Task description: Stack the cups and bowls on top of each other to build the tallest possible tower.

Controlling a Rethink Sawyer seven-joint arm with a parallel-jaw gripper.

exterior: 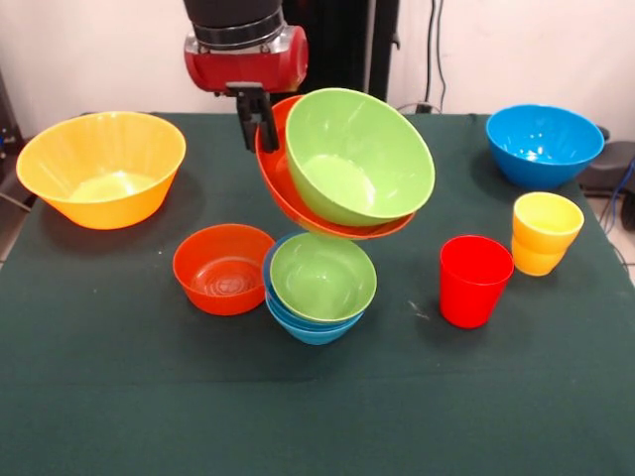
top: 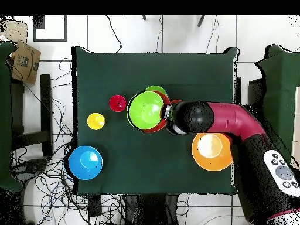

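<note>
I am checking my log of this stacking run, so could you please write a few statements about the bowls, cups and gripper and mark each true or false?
1. The gripper holds a red-orange bowl with a large green bowl nested in it, tilted. True.
2. The red cup sits inside the yellow cup. False: they stand side by side, apart.
3. A small green bowl is nested in blue bowls. True.
4. The large orange-yellow bowl lies upside down. False: it stands upright, empty.

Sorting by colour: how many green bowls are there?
2. A large green bowl lies tilted inside the red-orange bowl the gripper holds; a small green bowl nests in a blue bowl below. Others may be hidden.
</note>
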